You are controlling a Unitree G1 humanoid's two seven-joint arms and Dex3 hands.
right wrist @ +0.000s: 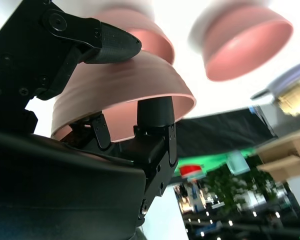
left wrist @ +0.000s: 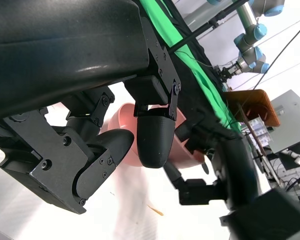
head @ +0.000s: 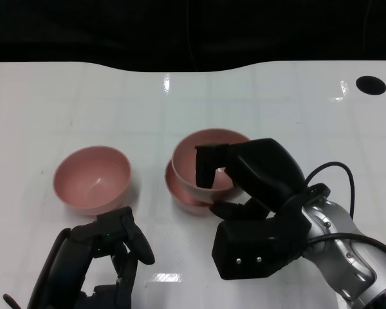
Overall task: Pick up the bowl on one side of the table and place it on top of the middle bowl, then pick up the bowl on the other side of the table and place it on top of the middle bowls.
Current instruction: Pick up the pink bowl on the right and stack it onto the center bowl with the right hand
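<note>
Bowls nest mid-table; the right hand (head: 244, 177) pinches the upper pink bowl (head: 209, 154) by its rim, over the middle bowl (head: 180, 191); rigid, light, probably slick. The left bowl (head: 92, 178) sits toward the table's (head: 276, 103) left edge; the left hand (head: 109, 248) hangs empty, fingers loosely curled.

Surface (head: 264, 103) glossy white, faint pale grid lines, black beyond its far edge. Left bowl (head: 92, 178) plain pink, no pattern. Held bowl (head: 209, 161) same pink, faint ridged banding outside; middle bowl (head: 180, 190) under it pink too. Right hand (head: 235, 177) matte black, left hand (head: 116, 248) black. Right forearm (head: 347, 251) silver, black cable (head: 338, 170). Green strip (left wrist: 190, 55) in left wrist view.
</note>
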